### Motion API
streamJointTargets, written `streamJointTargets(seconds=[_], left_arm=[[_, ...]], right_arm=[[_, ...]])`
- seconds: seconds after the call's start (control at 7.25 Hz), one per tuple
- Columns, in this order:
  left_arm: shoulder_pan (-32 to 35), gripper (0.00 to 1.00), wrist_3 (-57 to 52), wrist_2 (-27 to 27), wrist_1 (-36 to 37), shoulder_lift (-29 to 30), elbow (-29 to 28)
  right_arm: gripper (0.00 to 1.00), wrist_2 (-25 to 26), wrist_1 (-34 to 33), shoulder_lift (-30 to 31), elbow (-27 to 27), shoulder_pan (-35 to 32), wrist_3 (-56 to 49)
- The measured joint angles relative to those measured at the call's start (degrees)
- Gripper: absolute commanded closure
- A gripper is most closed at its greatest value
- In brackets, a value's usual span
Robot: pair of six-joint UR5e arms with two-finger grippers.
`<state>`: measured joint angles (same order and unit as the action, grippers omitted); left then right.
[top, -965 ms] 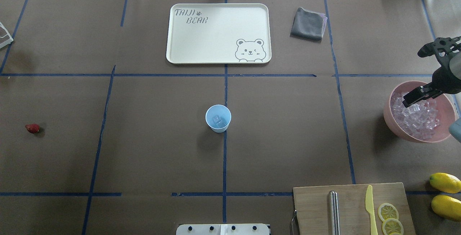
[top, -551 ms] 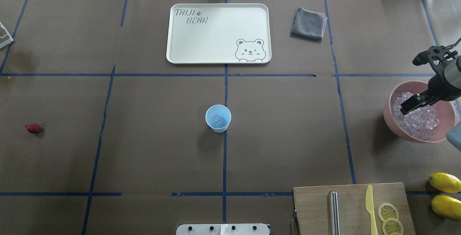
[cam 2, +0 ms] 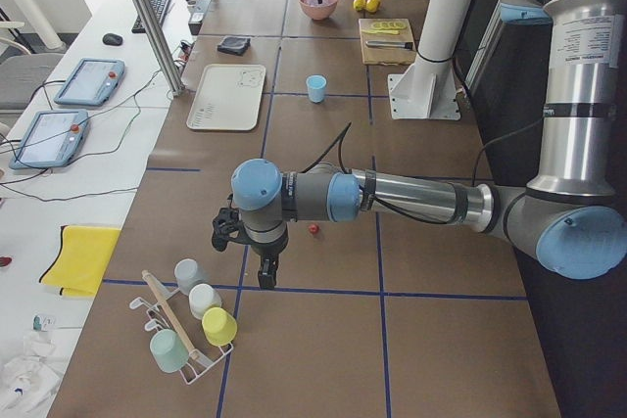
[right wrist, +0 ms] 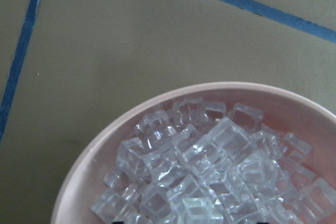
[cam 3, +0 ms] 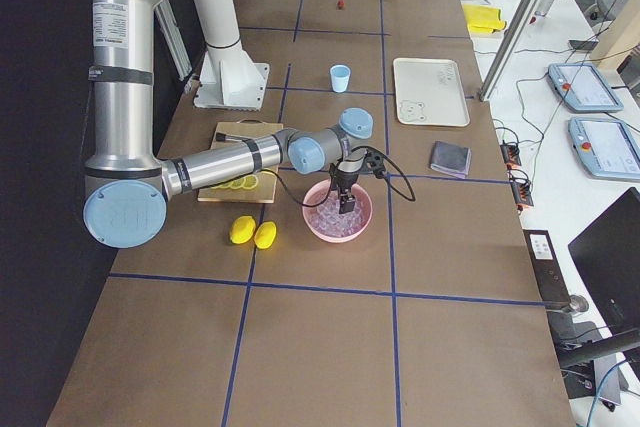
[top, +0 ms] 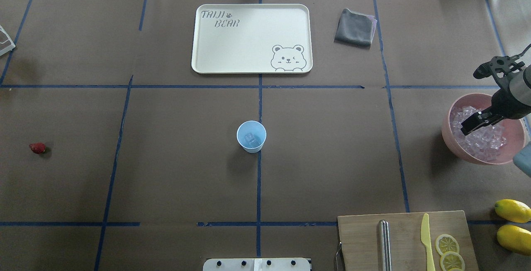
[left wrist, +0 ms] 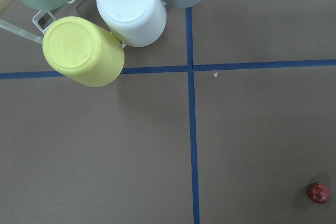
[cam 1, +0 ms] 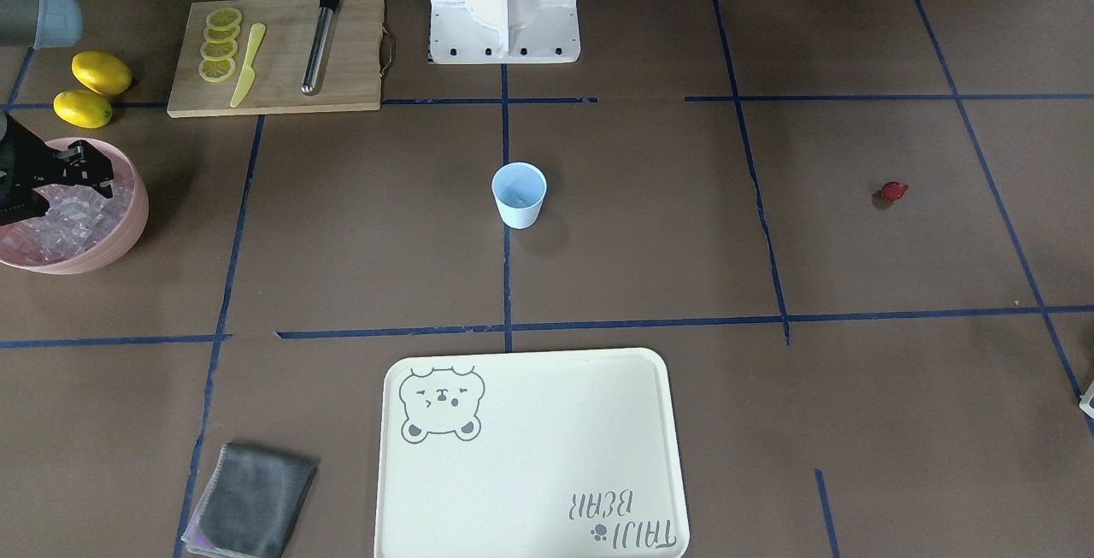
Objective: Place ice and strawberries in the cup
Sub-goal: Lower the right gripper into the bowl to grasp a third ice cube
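Hovering over the bowl (top: pixel 446 130) of ice (top: pixel 485 142), our right gripper (top: pixel 468 128) is spread and empty; the left gripper (cam 2: pixel 266 276) is empty too, though whether it is open or closed we cannot judge. The cup (top: pixel 251 136), mid-table, holds ice; the strawberry (top: pixel 37 148) lies far left.

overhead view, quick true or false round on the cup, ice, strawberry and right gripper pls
1. The cup has ice in it. True.
2. The strawberry sits in the cup. False: it lies on the table, far out on the robot's left side.
3. The right gripper hangs open over the pink bowl. True.
4. The lemon slices lie on the tray. False: they lie on the cutting board.
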<state>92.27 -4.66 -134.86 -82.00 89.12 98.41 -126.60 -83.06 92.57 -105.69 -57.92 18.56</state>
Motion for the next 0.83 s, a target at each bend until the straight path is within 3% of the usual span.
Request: streamJointTargets(seconds=[0.41,0.69,0.83], left_arm=[[0.0,0.00,0.2,0.0,0.1,0.0,0.5],[0.0,0.00,0.4,0.0,0.1,0.0,0.8],[0.0,0.00,0.4,0.0,0.1,0.0,0.9]], right_arm=[[0.23,0.2,0.0,0.4,0.1,0.0,-0.3],[0.35,0.3,0.0,0.6,0.2,0.1,-0.4],[0.47,0.3,-0.1,0.7,0.2,0.1,-0.4]])
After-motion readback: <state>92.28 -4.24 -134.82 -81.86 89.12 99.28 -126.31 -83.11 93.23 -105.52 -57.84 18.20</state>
